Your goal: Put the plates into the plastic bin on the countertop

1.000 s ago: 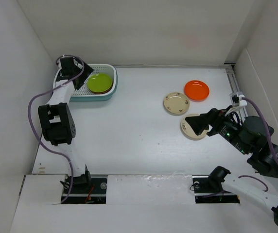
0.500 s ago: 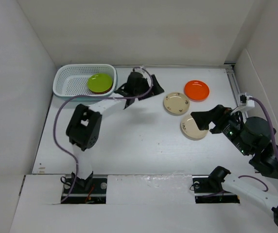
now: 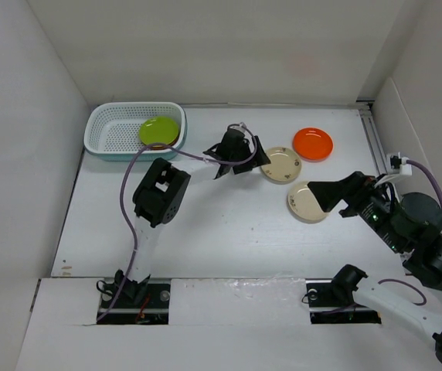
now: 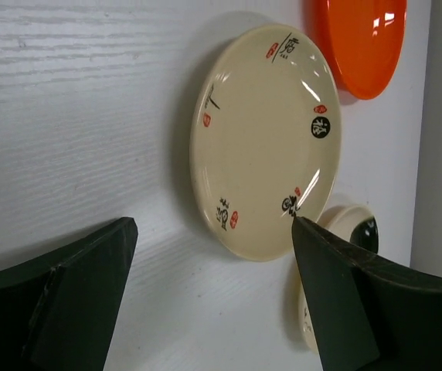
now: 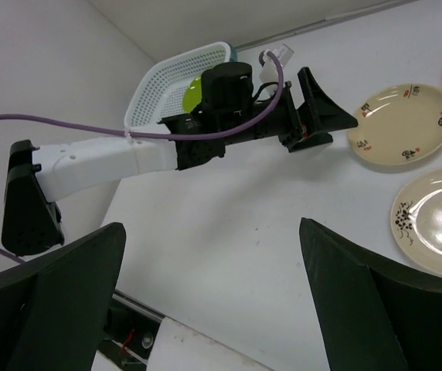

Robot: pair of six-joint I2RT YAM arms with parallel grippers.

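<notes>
Beige and glossy, with small dark and red marks round its rim, the beige plate (image 4: 263, 143) lies flat on the white countertop (image 3: 229, 224) – just ahead of the left gripper (image 4: 213, 224), whose fingers are spread wide and empty. An orange plate (image 3: 312, 144) sits just beyond it. A second beige plate (image 3: 307, 202) lies near, partly under the right gripper (image 3: 325, 197), likewise spread wide, holding nothing. Well apart to the left, a lime green plate (image 3: 159, 131) rests in the teal plastic bin (image 3: 113, 135) – the left arm's purple cable (image 3: 132, 189) loops near it
</notes>
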